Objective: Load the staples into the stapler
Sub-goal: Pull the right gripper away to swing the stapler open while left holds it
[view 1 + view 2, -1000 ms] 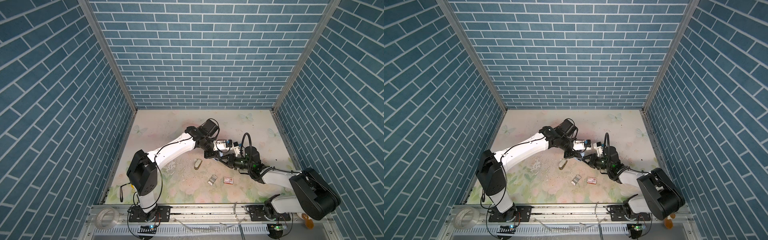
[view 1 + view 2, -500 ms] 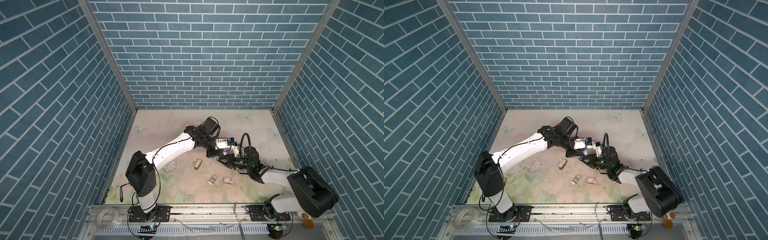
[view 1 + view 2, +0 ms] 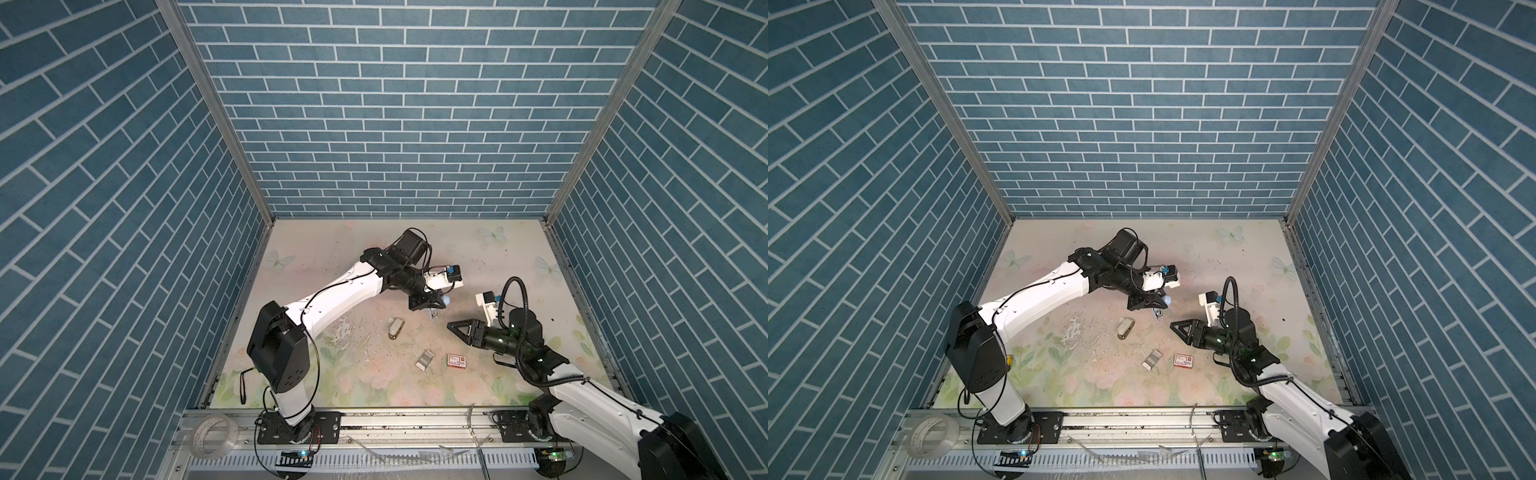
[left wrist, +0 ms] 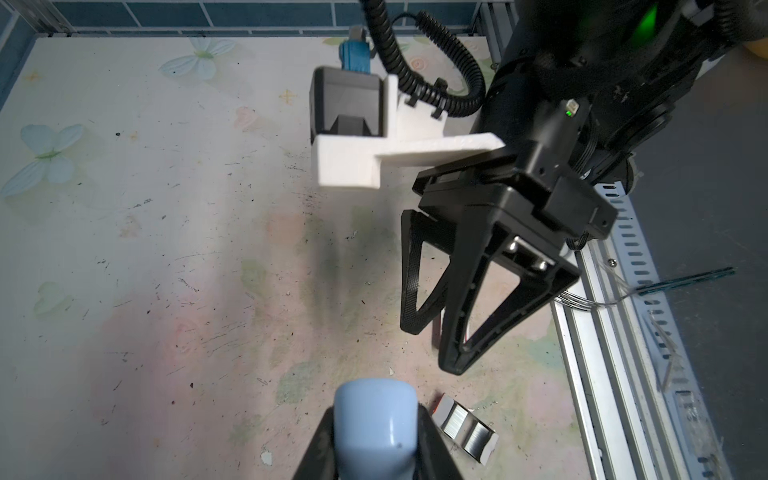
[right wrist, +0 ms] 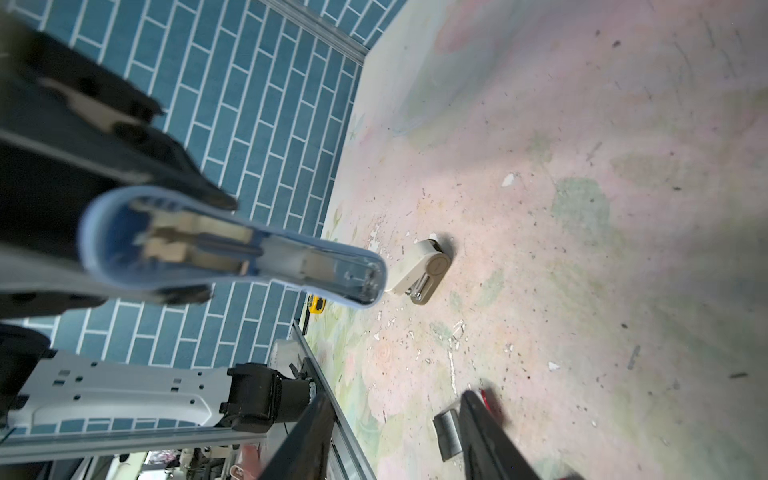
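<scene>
- The table (image 3: 332, 249) is the biggest thing. It is pale, with faded flowers and lots of scratches.
- My left gripper (image 3: 434, 303) is up off the table near the middle. It is squeezed tight on the light blue stapler (image 5: 232, 253).
- My right gripper (image 3: 454, 327) hangs in the air to the right of it, not touching it. Its fingers (image 4: 459, 299) are apart and there is nothing between them.
- The light blue stapler sticks out of my left gripper, and its long side points toward my right gripper. In the right wrist view I can see inside it, so I think it is open and ready to fill.
- A beige stapler (image 3: 395, 328) lies on the table near my left gripper. Nothing holds it.
- A red-and-white box (image 3: 456, 360) lies on the table nearer the front.
- The staples (image 3: 424, 359) are a small grey block lying flat on the table, just left of the box.
  - From my right gripper they are down, a bit to the front and a bit to the left.
  - Their long side runs on a slant in both top views.
  - My right gripper is nearer and it is free, so I think it should go down for them and pinch across the short side.
</scene>
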### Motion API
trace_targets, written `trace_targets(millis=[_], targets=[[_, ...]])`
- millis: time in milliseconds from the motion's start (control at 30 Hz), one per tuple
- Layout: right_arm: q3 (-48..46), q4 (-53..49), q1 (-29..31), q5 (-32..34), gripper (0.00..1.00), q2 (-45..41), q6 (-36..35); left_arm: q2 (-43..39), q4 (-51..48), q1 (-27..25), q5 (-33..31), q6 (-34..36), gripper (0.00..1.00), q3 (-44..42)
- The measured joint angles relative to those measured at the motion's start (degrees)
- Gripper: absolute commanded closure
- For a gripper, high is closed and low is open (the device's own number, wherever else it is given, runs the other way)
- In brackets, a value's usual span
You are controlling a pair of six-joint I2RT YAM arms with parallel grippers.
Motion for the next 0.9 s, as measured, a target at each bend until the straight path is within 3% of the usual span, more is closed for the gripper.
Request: trace_targets(millis=[167, 300, 500, 900], targets=[[0.8, -6.7, 0.0, -0.9, 0.42, -9.2, -4.2, 0.9, -2.2, 0.1, 5.8, -1.7, 1.0, 2.3], [3.2, -9.7, 0.0, -2.2, 0.42, -11.5, -6.9, 2.8, -4.2, 0.1, 11.5, -3.3, 1.0, 5.8], [4.7, -10.9, 0.0, -3.4, 0.44, -11.6, -8.3, 6.8, -7.6, 0.3, 18.5, -4.4, 1.0, 10.7], [6.9, -6.1, 0.0, -6.0, 0.48, -5.4, -8.6, 9.4, -11.9, 0.5, 24.8, -4.7, 1.0, 12.2]])
